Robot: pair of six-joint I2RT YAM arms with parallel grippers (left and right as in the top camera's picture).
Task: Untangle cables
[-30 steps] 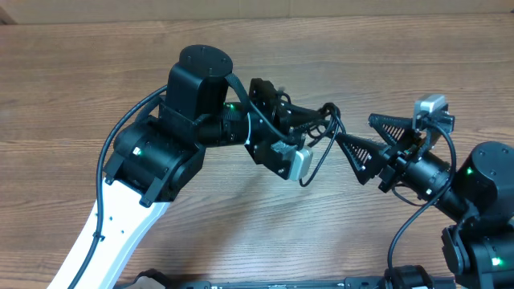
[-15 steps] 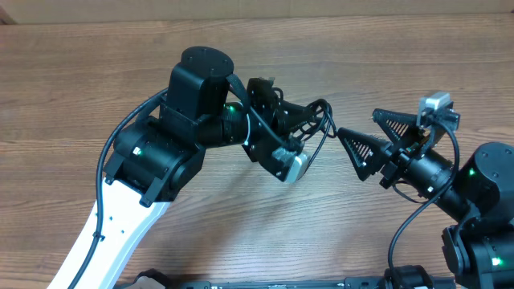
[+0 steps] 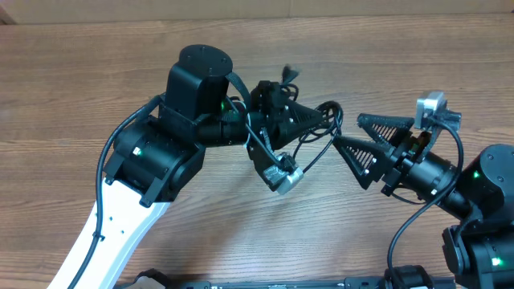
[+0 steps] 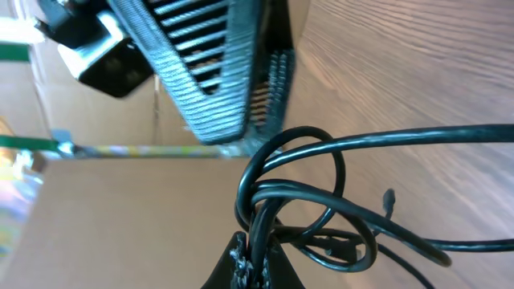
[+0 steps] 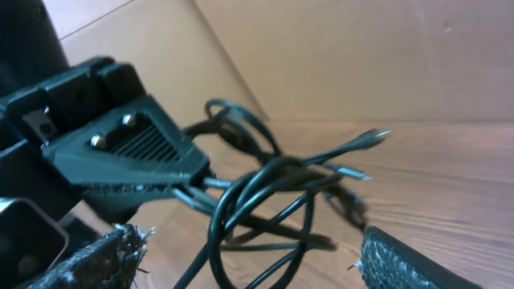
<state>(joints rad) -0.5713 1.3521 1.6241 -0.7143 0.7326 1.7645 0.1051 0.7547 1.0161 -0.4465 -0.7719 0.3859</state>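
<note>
My left gripper (image 3: 324,117) is shut on a knot of thin black cables (image 3: 320,136), and it points right over the wooden table. In the left wrist view its fingertips (image 4: 257,258) pinch several strands, with cable loops (image 4: 299,178) standing above them. My right gripper (image 3: 347,130) is open just right of the bundle, one finger on either side of it. From the right wrist the cable loops (image 5: 269,189) hang between and just ahead of the wide-apart fingers (image 5: 112,255). A silver-tipped plug (image 5: 371,137) sticks out to the right. The left gripper (image 5: 132,152) shows behind the loops.
The table (image 3: 96,80) is brown wood grain. A cardboard wall (image 5: 361,56) stands behind it. The left arm's thick black body (image 3: 169,136) fills the middle left. The right arm's base (image 3: 482,201) sits at the lower right.
My right gripper drew back a little, then came left again, so its fingers now flank the cable loops. The left wrist has turned, and a cable end has flicked up behind it.
</note>
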